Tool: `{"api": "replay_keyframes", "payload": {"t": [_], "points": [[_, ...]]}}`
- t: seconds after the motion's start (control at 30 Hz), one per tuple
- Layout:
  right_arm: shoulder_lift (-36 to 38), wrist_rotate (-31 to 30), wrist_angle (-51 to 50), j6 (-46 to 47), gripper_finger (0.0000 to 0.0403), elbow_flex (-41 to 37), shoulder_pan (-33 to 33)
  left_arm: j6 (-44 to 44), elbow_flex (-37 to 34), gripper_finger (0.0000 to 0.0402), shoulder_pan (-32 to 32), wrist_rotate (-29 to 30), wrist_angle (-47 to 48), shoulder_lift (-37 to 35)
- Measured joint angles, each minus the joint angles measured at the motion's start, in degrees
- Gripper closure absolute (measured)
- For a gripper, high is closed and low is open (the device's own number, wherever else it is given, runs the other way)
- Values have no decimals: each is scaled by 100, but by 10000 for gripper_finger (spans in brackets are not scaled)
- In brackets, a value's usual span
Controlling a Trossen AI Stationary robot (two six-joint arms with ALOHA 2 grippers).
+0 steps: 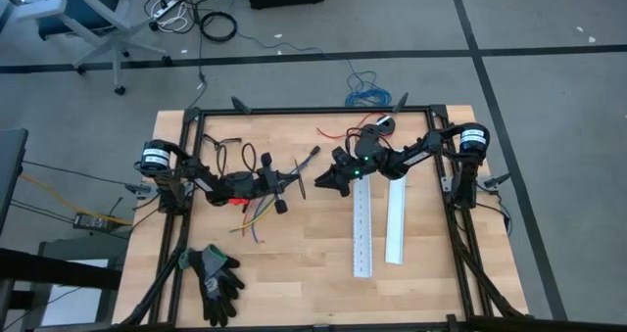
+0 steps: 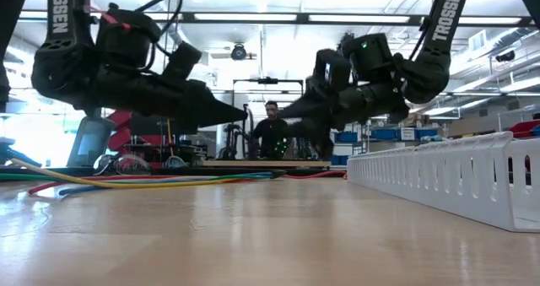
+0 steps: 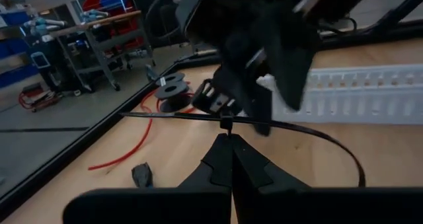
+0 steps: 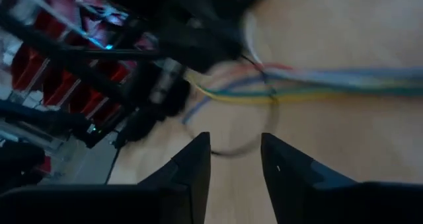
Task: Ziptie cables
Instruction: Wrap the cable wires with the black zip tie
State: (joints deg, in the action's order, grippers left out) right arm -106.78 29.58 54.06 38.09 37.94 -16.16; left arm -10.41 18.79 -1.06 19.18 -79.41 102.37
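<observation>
Left pincer [image 3: 231, 139] is seen pinched fully together above the light wooden counter [image 1: 294, 263], clamped on a thin black plastic zip tie [image 3: 277, 123] that runs across its tips and curls back in a loop. The cables [image 1: 257, 214], a small bundle of thin yellow, red, white, purple and blue wires, lie flat on the counter at the left arm, just beside and below that pincer; in the low view they trail off along the wood.

Right pincer [image 4: 236, 151] is held close opposite, near the middle of the counter, its jaws narrowly parted with nothing between them. Through the gap the wires are seen crossing inside a thin dark loop.

Judged risks:
- tie tail may slip from the left pincer's tips if pulled sideways, since only a thin strip is gripped
- the loop may ride off the bundle end, or catch only some wires, as they fan out loose
- the two pincers are very near each other; a reach for the tail could end in a collision
- wires may be dragged across the counter, nothing pinning them
</observation>
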Motion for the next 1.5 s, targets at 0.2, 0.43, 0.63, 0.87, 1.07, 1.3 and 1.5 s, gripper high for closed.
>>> {"api": "replay_keyframes", "payload": {"t": [0.2,0.43,0.63,0.87,1.07,1.3,1.5], "points": [[0,-167,-646,115,292,-3,-57,154,-204,401,106,2,-185,0],[0,-351,-666,-269,329,-5,84,323,-327,402,298,2,-314,-2],[0,-748,-849,-435,380,-5,187,323,-328,401,445,4,-306,-2],[58,-1488,-2081,-899,401,137,346,321,-328,401,494,28,-296,-2],[310,-2453,-3662,-1335,402,573,479,317,-331,401,494,44,-182,-4],[492,-2915,-5527,-712,403,1801,206,313,-505,401,494,166,-319,-7],[483,-3235,-7088,-711,403,3077,-98,299,-913,401,494,211,-1073,-10]]}}
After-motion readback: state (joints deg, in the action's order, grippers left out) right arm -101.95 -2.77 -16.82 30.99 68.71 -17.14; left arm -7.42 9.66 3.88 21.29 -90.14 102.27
